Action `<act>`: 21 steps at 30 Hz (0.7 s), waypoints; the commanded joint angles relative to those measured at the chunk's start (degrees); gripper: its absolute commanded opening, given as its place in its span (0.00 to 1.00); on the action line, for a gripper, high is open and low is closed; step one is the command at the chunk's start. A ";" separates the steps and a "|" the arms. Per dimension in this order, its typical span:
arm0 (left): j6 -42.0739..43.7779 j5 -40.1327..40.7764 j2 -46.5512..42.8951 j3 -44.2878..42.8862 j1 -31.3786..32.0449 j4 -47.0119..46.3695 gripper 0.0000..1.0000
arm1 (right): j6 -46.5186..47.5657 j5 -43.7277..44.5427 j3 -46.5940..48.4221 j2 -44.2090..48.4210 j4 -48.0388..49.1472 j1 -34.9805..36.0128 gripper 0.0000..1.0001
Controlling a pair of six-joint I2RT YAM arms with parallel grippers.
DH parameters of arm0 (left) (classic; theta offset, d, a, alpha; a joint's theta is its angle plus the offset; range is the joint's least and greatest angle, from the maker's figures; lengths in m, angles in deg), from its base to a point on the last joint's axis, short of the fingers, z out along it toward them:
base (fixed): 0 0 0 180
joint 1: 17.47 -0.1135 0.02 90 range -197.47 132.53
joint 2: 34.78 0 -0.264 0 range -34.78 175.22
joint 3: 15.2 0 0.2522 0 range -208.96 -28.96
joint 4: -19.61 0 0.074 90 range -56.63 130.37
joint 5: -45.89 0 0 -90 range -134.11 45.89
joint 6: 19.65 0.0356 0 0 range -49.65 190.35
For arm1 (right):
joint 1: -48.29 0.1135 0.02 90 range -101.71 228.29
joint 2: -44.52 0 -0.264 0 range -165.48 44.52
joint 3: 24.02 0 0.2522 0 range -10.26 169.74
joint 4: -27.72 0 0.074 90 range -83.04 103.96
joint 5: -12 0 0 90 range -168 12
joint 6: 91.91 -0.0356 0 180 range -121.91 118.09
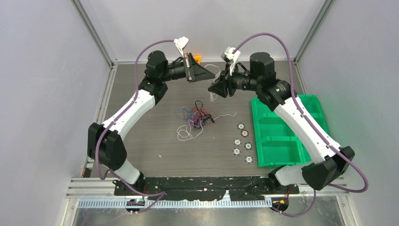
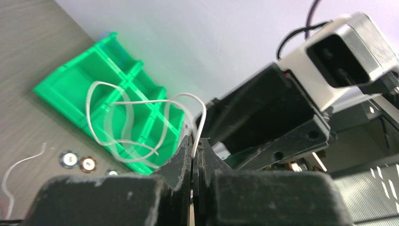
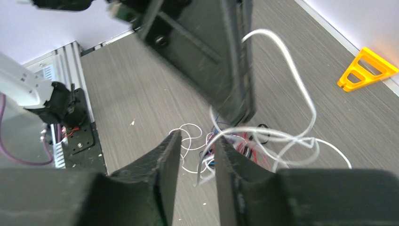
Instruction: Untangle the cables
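A clump of red, blue, black and white cables (image 1: 195, 116) lies on the table's middle, with loose white strands (image 1: 185, 134) beside it. My left gripper (image 1: 207, 75) is raised at the back and shut on a white cable (image 2: 127, 123), pinched at the fingertips (image 2: 194, 149). The cable hangs in loops toward my right gripper (image 1: 213, 87), which faces the left one closely. In the right wrist view the right gripper (image 3: 195, 147) is open, and a free end of the white cable (image 3: 205, 162) hangs between its fingers without being pinched. The clump (image 3: 237, 143) shows below.
A green compartment bin (image 1: 282, 134) stands at the right, also in the left wrist view (image 2: 117, 89). Several small round discs (image 1: 242, 142) lie left of it. A yellow-orange triangular piece (image 3: 368, 68) lies by the back wall (image 1: 197, 59).
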State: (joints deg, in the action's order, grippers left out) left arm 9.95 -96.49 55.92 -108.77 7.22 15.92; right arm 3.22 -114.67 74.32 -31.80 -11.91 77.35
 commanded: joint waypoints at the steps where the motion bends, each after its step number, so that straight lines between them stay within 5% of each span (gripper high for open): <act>1: -8.94 -2.32 0.43 -1.77 2.12 -10.97 0.00 | 0.05 3.53 0.67 -1.08 4.97 0.00 0.45; 9: -9.91 -1.50 0.45 -0.47 3.47 -10.43 0.00 | 1.61 9.57 -0.25 -0.51 5.30 -0.01 0.50; 11: -10.08 -1.21 0.61 -0.40 3.69 -10.28 0.00 | 1.92 9.33 -0.36 -0.25 5.50 -0.03 0.34; 12: -9.93 -1.19 0.62 -0.47 3.78 -10.19 0.00 | 2.00 9.29 -0.37 0.09 5.55 -0.09 0.15; 14: -7.89 -0.67 0.70 -1.12 3.55 -7.12 0.01 | 1.57 9.28 -0.77 1.16 5.56 -1.11 0.07; 21: 9.53 3.65 -2.21 -2.63 -0.31 11.34 0.53 | 5.84 2.22 -2.48 5.05 -5.98 -14.60 0.05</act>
State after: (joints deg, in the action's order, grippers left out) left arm 7.78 -94.87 56.99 -108.90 9.21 16.66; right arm 5.12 -109.58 71.96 -30.68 -12.37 69.46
